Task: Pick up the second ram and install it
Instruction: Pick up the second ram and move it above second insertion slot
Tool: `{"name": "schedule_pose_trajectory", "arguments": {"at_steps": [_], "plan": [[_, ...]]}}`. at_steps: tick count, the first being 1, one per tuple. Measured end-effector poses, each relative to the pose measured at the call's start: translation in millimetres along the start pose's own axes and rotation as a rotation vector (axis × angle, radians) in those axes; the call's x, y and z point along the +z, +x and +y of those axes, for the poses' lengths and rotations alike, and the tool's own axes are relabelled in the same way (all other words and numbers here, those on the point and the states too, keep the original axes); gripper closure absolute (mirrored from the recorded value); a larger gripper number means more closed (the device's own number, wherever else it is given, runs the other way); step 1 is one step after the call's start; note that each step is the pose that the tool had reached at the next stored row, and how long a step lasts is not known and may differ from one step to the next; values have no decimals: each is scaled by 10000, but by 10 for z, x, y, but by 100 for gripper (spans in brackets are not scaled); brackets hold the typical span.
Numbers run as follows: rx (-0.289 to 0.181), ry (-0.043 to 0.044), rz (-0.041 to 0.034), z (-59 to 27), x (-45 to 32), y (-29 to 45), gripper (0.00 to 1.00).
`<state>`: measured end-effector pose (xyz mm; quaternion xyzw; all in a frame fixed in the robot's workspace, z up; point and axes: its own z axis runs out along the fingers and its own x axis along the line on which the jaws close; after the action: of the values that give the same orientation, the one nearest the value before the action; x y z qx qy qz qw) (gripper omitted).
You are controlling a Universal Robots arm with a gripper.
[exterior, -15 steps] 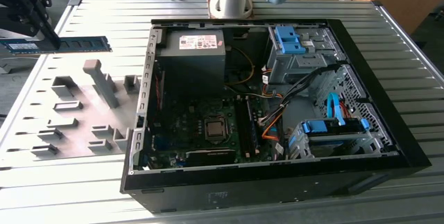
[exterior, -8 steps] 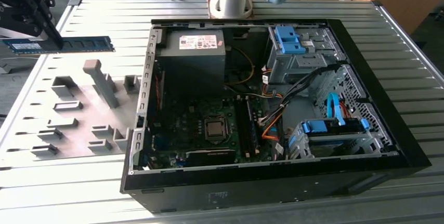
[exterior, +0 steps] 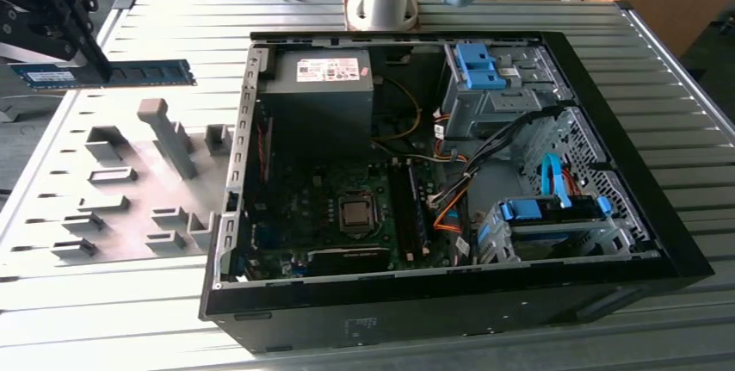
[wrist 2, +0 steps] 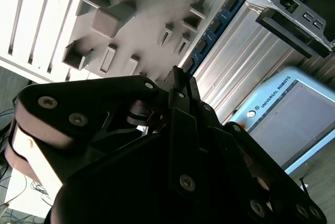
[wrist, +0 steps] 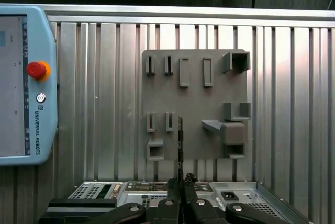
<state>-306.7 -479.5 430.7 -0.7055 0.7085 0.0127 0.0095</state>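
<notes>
Exterior view: the gripper (exterior: 101, 71) holds the second ram (exterior: 150, 72) in the air outside the open computer case (exterior: 643, 216), off the case's far corner on the exterior view's left. The stick lies roughly level with one long edge down, and the fingers (exterior: 89, 48) are closed narrowly on it partway along its length. On the same side of the case, a grey fixture plate (exterior: 126, 182) with raised pockets rests on the slatted metal surface (exterior: 115, 319), and the stick hangs clear above the plate's far edge. Inside the case the motherboard (exterior: 333, 216) lies exposed, and the arm's base (exterior: 383, 1) stands just behind the case's far wall. The second wrist view adds the chip-bearing face of the second ram (wrist 2: 217, 22), which runs out from the gripper (wrist 2: 180, 75) toward a corner of the case (wrist 2: 293, 17). It also brings in a light-blue teach pendant (wrist 2: 293, 119) lying on the surface near that corner. The first wrist view gives the second ram (wrist: 180, 140) edge-on, as a thin dark line clamped between the fingers (wrist: 189, 185). Here the stick is seen against the fixture plate (wrist: 196, 103), with the case's rear panel (wrist: 235, 192) close to the gripper.
</notes>
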Motion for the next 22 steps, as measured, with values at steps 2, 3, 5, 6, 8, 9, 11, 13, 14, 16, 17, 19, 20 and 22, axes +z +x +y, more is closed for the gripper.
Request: {"name": "schedule_pose_trajectory", "arguments": {"at_steps": [2,3,5,6,8,9,11,13,14,16,17,19,20,22], "plan": [[0,-1,0,-10,0,0,86],[0,0,-1,-16,0,0,86],[0,0,0,-28,0,0,86],[0,0,0,-34,0,0,86],[0,-1,1,-51,-1,0,86],[0,0,0,-62,0,0,86],[0,0,0,-89,0,0,86],[0,0,0,-118,0,0,86],[0,0,0,-135,0,-1,86],[0,0,0,-177,-1,-1,86],[0,0,0,-201,-1,-1,86],[0,-1,1,-248,-1,-1,86],[-1,0,0,-266,-1,-1,86],[0,0,0,-286,-1,-1,86]]}}
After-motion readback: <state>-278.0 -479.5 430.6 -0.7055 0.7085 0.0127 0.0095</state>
